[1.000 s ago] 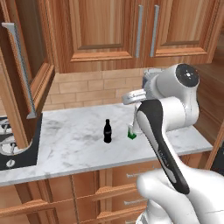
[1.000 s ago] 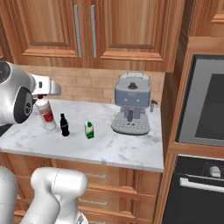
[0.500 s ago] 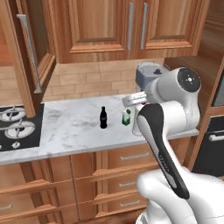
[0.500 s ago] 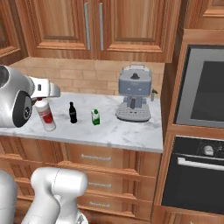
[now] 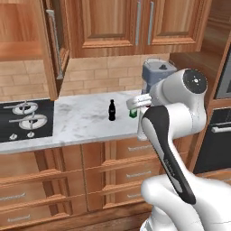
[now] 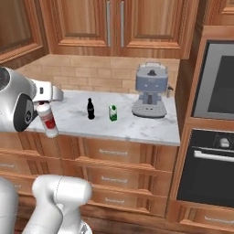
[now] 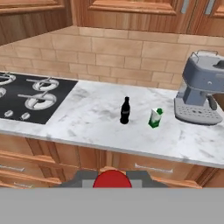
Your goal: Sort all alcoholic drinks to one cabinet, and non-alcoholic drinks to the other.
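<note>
My gripper (image 6: 44, 103) is shut on the neck of the slim white bottle (image 6: 48, 122) with red cap and label, held off the counter's near left edge. That red cap (image 7: 112, 180) sits at the bottom of the hand view. On the marble counter (image 6: 132, 125) stand the small black bottle (image 6: 90, 109) (image 5: 111, 110) (image 7: 125, 110) and, just to its right, the green-and-white carton (image 6: 112, 113) (image 7: 154, 118), partly behind my arm in the left base view. A wall cabinet (image 5: 25, 27) at upper left stands open; the cabinet (image 6: 114, 23) above the counter is closed.
A grey coffee machine (image 6: 151, 90) stands at the counter's right end, beside a built-in oven (image 6: 212, 151). A black hob (image 5: 25, 119) lies at the left. The open cabinet door (image 5: 55, 45) juts out over the counter. Drawers (image 6: 119, 153) run below.
The whole picture has shifted: the base has backed away from the counter, which now looks farther off. The white bottle stays in my shut gripper; the black bottle and carton have not moved.
</note>
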